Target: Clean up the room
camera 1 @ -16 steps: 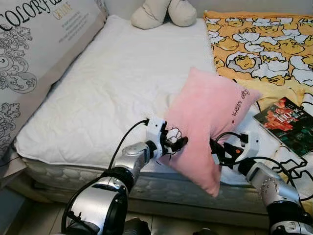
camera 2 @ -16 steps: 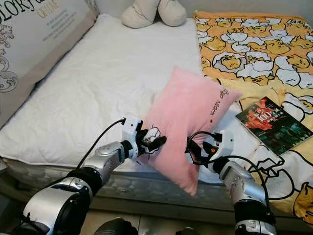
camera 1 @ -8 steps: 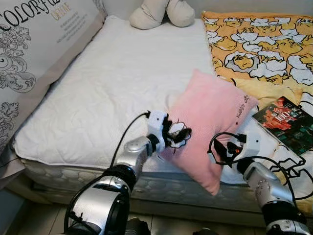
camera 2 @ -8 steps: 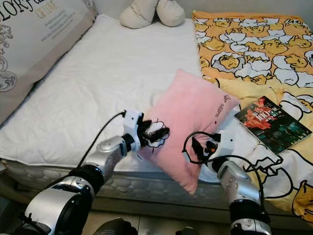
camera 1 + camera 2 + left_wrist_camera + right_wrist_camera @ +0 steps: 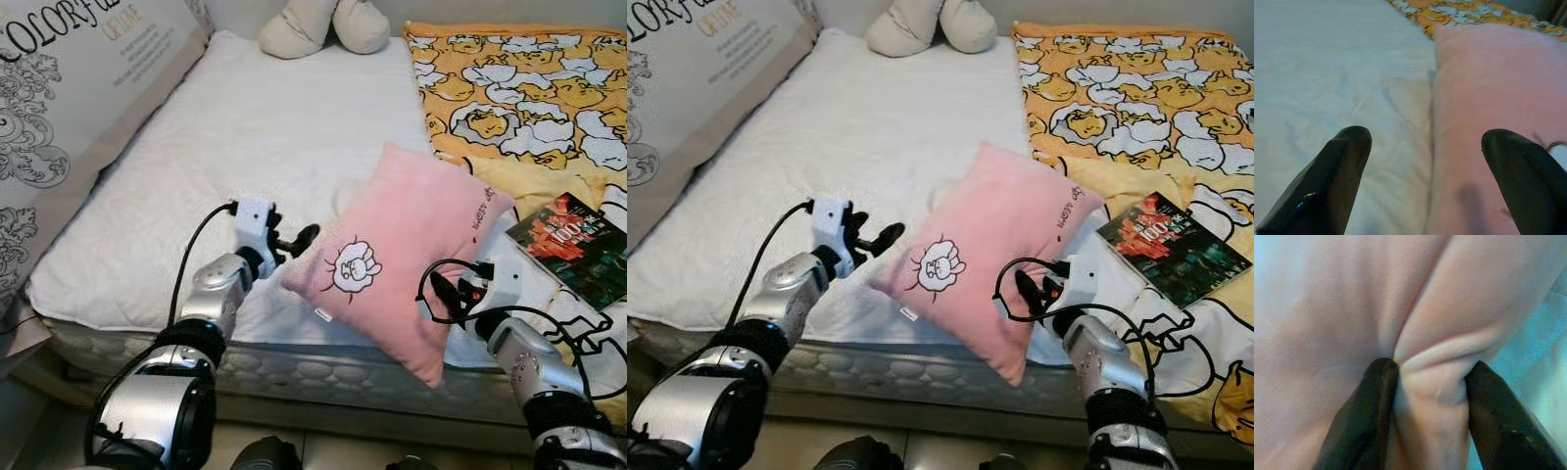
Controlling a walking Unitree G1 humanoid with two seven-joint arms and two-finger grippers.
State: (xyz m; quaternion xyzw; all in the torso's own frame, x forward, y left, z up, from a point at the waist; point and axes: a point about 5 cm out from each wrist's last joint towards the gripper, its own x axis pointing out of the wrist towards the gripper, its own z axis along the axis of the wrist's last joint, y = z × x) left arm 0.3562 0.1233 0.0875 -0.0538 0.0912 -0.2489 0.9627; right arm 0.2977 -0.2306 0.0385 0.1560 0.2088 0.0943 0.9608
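Two grippers flank the soft pink square cushion with a cartoon face, which lies on the white quilted mattress near its front edge, its long axis running diagonally up toward the yellow duck-print blanket. Left gripper hovers spread, just beside the cushion's left corner (not touching, I judge). Right gripper pinches a fold of the cushion's right edge, so it is the nearer; its fingertips are buried in plush.
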